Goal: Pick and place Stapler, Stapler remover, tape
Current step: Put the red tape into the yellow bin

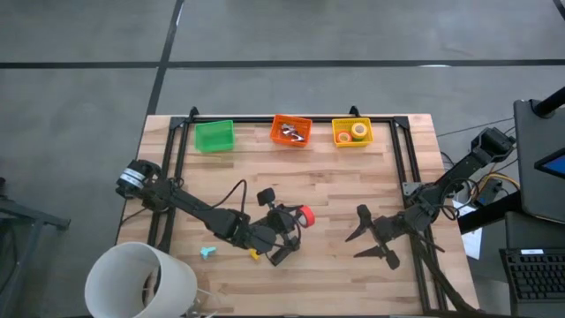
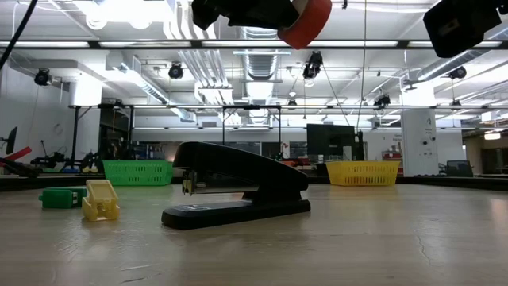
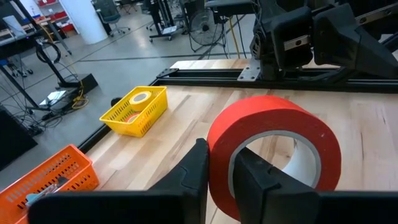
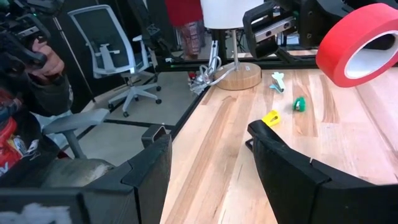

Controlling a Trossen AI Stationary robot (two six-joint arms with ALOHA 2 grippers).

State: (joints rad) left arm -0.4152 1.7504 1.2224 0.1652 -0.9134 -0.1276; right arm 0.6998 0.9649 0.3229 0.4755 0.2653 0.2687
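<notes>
Near the table's middle, the left gripper clenches a red tape roll by its wall, one finger inside the open centre, the roll lifted off the wood. From overhead, the stapler is mostly hidden beneath that arm; its heading there cannot be told. At table height it lies broadside, long axis across the view. The right gripper hovers nearby, fingers spread, empty.

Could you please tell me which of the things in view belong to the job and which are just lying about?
Job:
red tape roll, held off the table by the left hand
black stapler
yellow stapler remover
green stapler remover
yellow bin with tape rolls
orange bin
green bin

Lying about:
white lamp
</notes>
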